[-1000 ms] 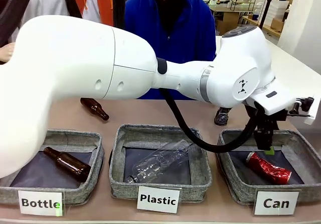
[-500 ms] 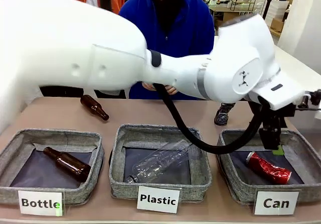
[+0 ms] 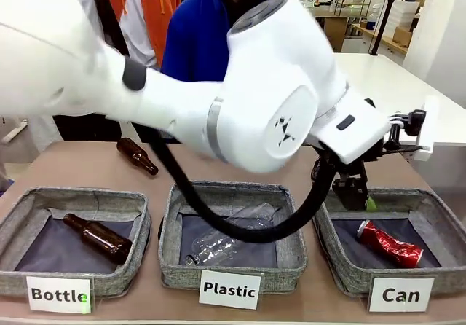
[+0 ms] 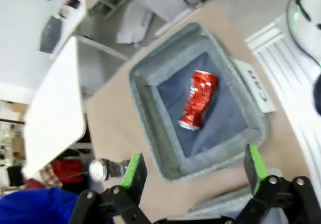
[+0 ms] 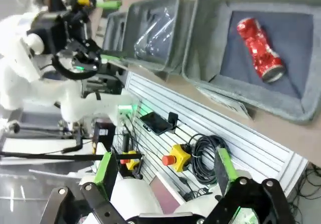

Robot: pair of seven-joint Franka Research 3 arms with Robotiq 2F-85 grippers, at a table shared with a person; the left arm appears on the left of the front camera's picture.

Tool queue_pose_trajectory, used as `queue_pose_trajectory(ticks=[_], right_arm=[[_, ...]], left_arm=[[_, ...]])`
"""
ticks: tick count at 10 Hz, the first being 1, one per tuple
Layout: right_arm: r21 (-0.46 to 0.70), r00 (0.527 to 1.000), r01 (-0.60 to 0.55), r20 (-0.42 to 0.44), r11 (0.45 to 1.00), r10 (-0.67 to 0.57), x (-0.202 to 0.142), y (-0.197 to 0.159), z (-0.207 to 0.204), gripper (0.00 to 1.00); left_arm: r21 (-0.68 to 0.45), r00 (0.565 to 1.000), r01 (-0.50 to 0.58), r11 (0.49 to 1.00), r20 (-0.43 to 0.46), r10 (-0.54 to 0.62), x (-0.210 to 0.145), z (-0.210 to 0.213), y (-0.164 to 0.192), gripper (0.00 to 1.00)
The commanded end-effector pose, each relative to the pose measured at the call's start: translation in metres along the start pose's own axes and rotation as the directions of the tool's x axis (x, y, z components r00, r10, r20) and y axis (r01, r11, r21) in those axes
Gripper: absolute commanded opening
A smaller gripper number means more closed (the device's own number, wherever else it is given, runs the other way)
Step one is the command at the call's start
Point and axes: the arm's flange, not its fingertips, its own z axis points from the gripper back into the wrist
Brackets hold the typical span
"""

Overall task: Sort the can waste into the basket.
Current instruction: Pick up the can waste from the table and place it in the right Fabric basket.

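Two cans to account for. The red can lies flat on the lining of the basket, straight ahead of my left gripper and well clear of both pads. The dark can is outside on the table, past the basket's rim and just beside one of my left pads, silver top showing. My left jaws stand wide apart with nothing between them. My right gripper is spread wide too, empty, hanging well away from the basket.

Handling, as I judge it: the dark can should be light, thin-walled and already dented. It will give under a hard squeeze, and its smooth skin may slip. I'd close across the middle of the body, pads on opposite sides, away from the silver top and any crumpled edge.

Against a second ago: my left gripper hung right above the red can, over the lining. Now it has pulled back over the basket's rim on the dark can's side, and the arm has swung round. The red can hasn't budged. Jaws open then, open now.
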Motion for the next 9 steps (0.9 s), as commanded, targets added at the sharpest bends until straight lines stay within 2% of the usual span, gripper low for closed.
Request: queue_pose_trajectory(ticks=[1, 3, 4, 7, 9], right_arm=[[-0.027, 0.999, -0.013, 0.031, 1.000, 0.014, 0.001, 0.004, 0.007, 1.00], [-0.039, 0.989, 0.038, 0.147, 0.999, -0.032, -0.012, -0.011, 0.064, 1.00], [-0.027, 0.975, 0.076, 0.214, 0.997, -0.068, -0.026, -0.023, 0.093, 1.00], [0.071, 0.933, 0.119, 0.333, 0.990, -0.136, -0.043, -0.048, 0.125, 1.00], [0.074, 0.933, 0.127, 0.328, 0.989, -0.144, -0.040, -0.051, 0.123, 1.00]], left_arm=[[0.027, 0.969, 0.179, 0.984, 0.169, -0.181, -0.003, -0.020, 0.009, 1.00], [-0.059, 0.917, 0.337, 0.940, 0.244, -0.314, 0.033, -0.067, 0.061, 1.00], [-0.115, 0.914, 0.364, 0.924, 0.235, -0.331, 0.050, -0.086, 0.079, 1.00], [-0.166, 0.936, 0.323, 0.932, 0.201, -0.289, 0.047, -0.093, 0.090, 1.00], [-0.153, 0.940, 0.309, 0.939, 0.200, -0.276, 0.046, -0.089, 0.083, 1.00]])
